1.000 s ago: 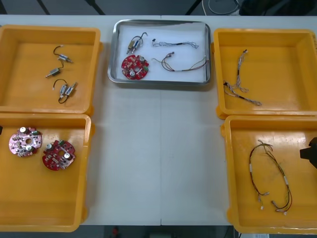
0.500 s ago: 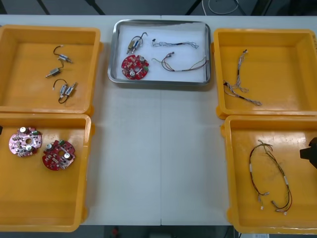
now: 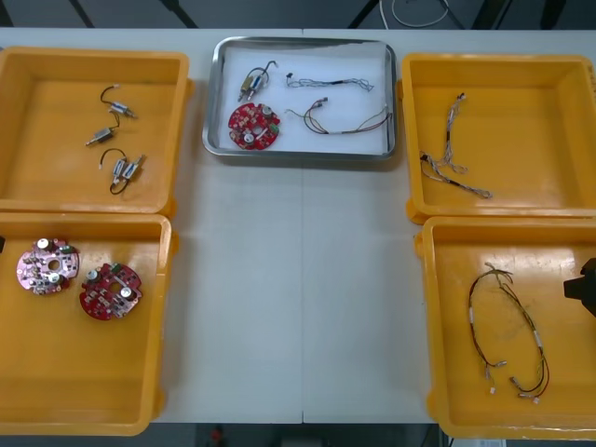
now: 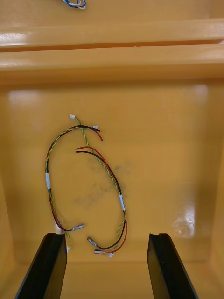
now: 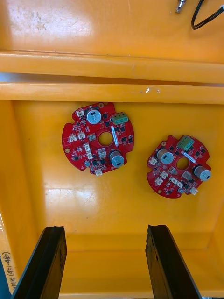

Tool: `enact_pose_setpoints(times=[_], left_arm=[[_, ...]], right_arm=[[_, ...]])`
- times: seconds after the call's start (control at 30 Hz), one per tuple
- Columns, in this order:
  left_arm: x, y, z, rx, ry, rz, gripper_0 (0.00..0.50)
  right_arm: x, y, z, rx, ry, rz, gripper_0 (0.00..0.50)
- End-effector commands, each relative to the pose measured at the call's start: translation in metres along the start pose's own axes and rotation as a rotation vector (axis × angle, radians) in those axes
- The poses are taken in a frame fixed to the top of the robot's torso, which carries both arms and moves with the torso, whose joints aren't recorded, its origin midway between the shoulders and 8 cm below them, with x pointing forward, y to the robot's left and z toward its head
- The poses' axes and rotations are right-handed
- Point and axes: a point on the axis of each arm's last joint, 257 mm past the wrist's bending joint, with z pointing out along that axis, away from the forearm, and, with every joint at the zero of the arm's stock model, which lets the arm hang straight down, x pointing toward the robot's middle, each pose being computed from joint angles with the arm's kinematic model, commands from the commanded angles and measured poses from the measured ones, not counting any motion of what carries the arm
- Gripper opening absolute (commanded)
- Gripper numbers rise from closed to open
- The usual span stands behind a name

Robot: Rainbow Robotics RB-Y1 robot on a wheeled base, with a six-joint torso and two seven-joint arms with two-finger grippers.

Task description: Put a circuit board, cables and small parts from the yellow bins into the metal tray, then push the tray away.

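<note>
**Nothing stirring: tray loaded and set far up the table**

Across the last second I can spot no change on the table. Both arms hang parked, so I'd judge the job finished or very nearly so.

The four yellow bins sit two to a side. The metal tray lies between the two far ones, close to the table's far edge, which suggests the push has been made. Its long axis runs across the table, from left to right, square to the bins.

Inside it, a circuit board lies flat towards the left end; being round, it has no long axis. A blue and white cable stretches along the tray's length by the far wall. A red and yellow cable lies nearer, also roughly lengthwise. A small metal part lies just beyond the board, tilted, its dark lead curling to the far right.

The left gripper hovers over the near left bin with its fingers well apart and nothing between them. Two spare boards lie beyond them. The right gripper is likewise spread and empty above the near right bin, where leftover looped cables lie.
</note>
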Motion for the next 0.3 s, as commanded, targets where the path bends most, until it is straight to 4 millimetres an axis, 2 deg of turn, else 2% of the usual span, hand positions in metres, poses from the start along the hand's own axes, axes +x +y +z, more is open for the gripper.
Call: enact_pose_setpoints(times=[0.03,0.3], left_arm=[[-0.0021,0.0176,-0.0154,-0.062,-0.019,0.085,0.5],[-0.0021,0.0176,-0.0154,-0.062,-0.019,0.085,0.5]], right_arm=[[0.0019,-0.0057,-0.0078,0.016,-0.016,0.053,0.5],[0.0019,-0.0057,-0.0078,0.016,-0.016,0.053,0.5]])
